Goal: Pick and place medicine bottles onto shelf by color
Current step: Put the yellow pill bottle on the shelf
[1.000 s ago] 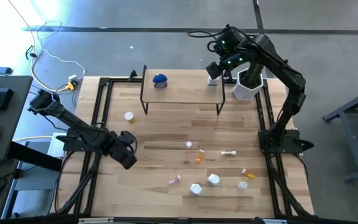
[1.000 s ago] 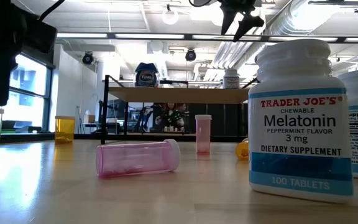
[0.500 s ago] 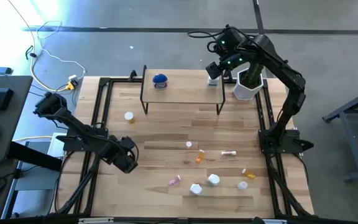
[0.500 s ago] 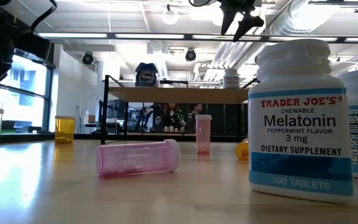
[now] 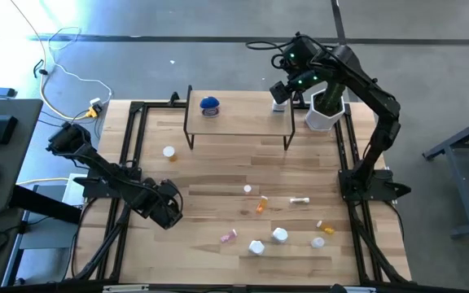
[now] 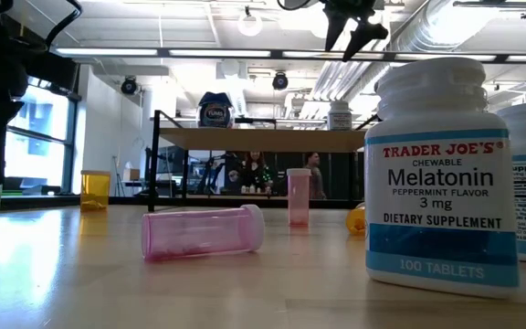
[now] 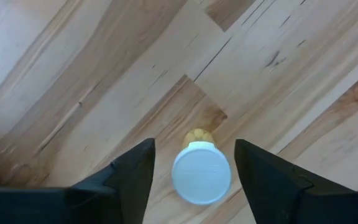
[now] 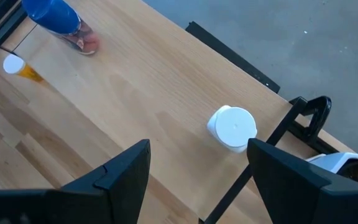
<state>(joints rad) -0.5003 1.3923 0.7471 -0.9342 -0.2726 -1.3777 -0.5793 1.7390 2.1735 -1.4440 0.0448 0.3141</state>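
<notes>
Hovering above the right end of the shelf [image 5: 238, 120], the right gripper [image 5: 279, 91] stood with its fingers spread wide and nothing between them; a white-capped bottle [image 8: 232, 128] stood upright on the shelf board below it, near the right end, by the black leg. The squat blue-lidded jar [image 5: 210, 104] sat on the same board toward the left end. The left gripper [image 5: 168, 213] hung over the left part of the table [image 5: 218, 187], and in its wrist view the two dark fingers [image 7: 129, 177] stood apart on either side of an upright clear bottle with a white cap [image 7: 201, 171], not touching it, so the jaws were open around it rather than gripping. In the high view a white-capped orange bottle [image 5: 169, 152] stood alone on the table in front of the shelf's left leg. The remaining bottles lay scattered over the near right part of the table: a pink tube [image 6: 204, 231] on its side, and a white melatonin bottle [image 6: 441, 178] upright, closest to the low camera.
</notes>
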